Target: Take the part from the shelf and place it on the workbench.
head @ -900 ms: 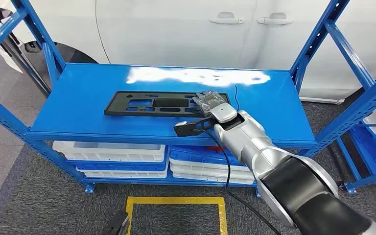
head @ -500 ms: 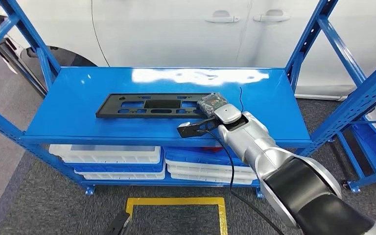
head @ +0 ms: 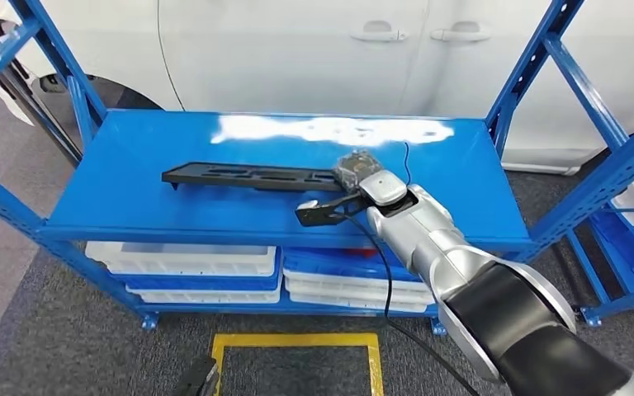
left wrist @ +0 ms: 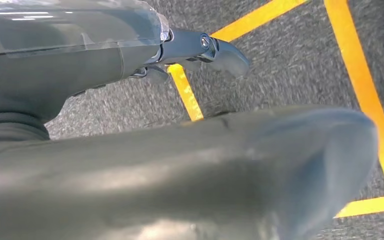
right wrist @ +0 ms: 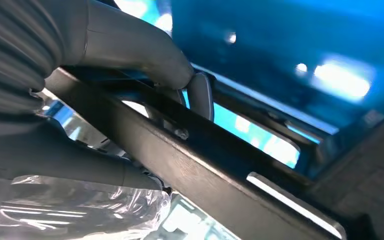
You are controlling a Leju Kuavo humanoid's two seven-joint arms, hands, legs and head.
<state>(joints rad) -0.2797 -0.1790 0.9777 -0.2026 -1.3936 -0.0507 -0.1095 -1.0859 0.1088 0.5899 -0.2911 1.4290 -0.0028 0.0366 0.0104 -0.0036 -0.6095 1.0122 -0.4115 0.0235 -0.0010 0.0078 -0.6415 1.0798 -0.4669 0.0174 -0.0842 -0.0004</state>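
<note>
In the head view the right robot hand (head: 355,169) grips the right end of the long black part (head: 252,176), a flat slotted frame that now stands tilted on edge over the blue shelf (head: 132,194), its far left end close to or touching the shelf surface; which of the 2 cannot be told. White bins (head: 183,258) sit on the level below, a white car (head: 297,49) stands behind the rack, and yellow floor tape (head: 295,338) marks a square in front. The left wrist view looks down at grey carpet and the same kind of yellow tape, with the left robot hand (left wrist: 200,47) hanging free; its fingers hold nothing, though whether they are spread or curled cannot be told. In the right wrist view the thumb (right wrist: 145,50) presses over 1 bar of the part while darker fingers (right wrist: 80,167) close beneath it, so the hold is a pinch at 1 end only. The risk, as I judge it, lies in that lopsided hold: the long unsupported length could twist or slip out of the pinch, and if the left end drags or catches on the shelf lip or a blue upright during the lift, the part may be levered loose and dropped.
</note>
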